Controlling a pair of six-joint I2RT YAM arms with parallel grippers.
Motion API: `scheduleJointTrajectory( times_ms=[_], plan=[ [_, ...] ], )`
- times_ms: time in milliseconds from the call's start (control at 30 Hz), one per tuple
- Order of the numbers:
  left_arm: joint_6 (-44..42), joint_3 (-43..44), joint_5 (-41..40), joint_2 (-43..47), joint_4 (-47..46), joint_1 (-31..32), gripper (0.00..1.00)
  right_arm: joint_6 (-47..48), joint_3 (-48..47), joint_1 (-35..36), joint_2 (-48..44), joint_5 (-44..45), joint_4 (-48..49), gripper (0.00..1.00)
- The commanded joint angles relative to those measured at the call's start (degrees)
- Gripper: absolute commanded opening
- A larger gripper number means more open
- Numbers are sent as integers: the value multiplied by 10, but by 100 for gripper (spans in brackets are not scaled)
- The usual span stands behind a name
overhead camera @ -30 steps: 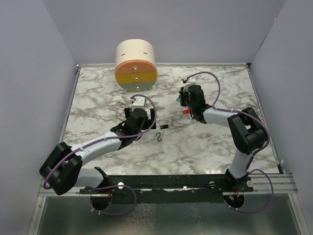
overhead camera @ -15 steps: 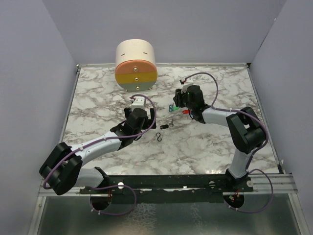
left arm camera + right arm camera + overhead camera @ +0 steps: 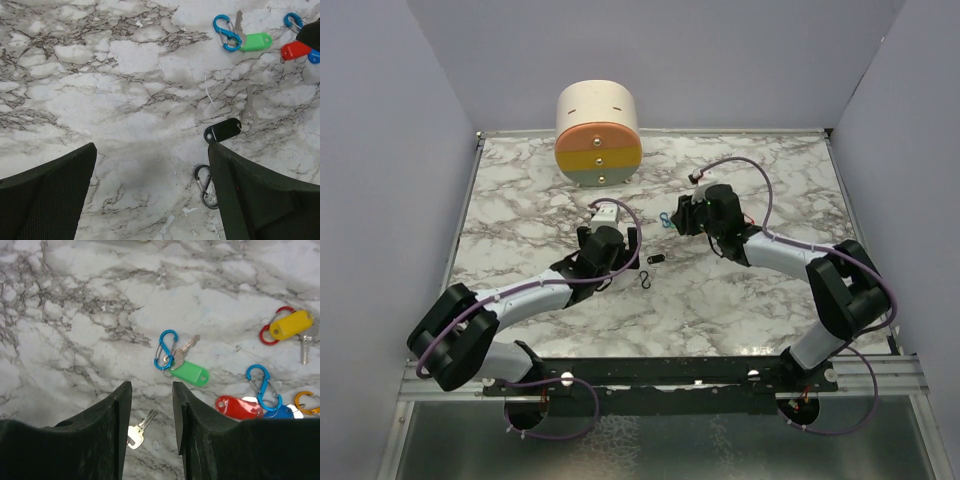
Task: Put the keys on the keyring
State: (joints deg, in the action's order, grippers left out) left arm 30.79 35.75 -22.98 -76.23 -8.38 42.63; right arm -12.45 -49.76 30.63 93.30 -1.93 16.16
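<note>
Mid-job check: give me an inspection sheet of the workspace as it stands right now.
Surface: marble table, nothing spilled seen.
Job's things: green key touching a blue carabiner; yellow key overlapping a red carabiner; red key and blue key side by side; black tag, black carabiner.
Clutter: round drawer box.
Grippers: left gripper open, empty; right gripper open, empty.
Cables: purple cables looped along both arms.
Surroundings: plain walls; nothing else seen.
</note>
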Motion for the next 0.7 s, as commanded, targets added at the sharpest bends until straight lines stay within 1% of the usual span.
scheduleJointTrajectory(
  times_ms=[0, 133, 233, 433, 667],
  plan=[
    [12, -15, 19, -9, -17, 12, 94, -20, -4, 31, -2, -11, -64, 39],
    [16, -21, 26, -16, -18, 21, 92, -24, -21, 68, 8, 14, -99, 39],
    [19, -25, 26, -20, -19, 31, 91, -36, -2, 86, 2, 29, -107, 40],
    [28, -39, 12, -21, -21, 54, 91, -60, 56, 92, -25, 34, -88, 41],
    [32, -45, 0, -14, -22, 56, 91, -70, 97, 97, -49, 30, -69, 43]
  ],
)
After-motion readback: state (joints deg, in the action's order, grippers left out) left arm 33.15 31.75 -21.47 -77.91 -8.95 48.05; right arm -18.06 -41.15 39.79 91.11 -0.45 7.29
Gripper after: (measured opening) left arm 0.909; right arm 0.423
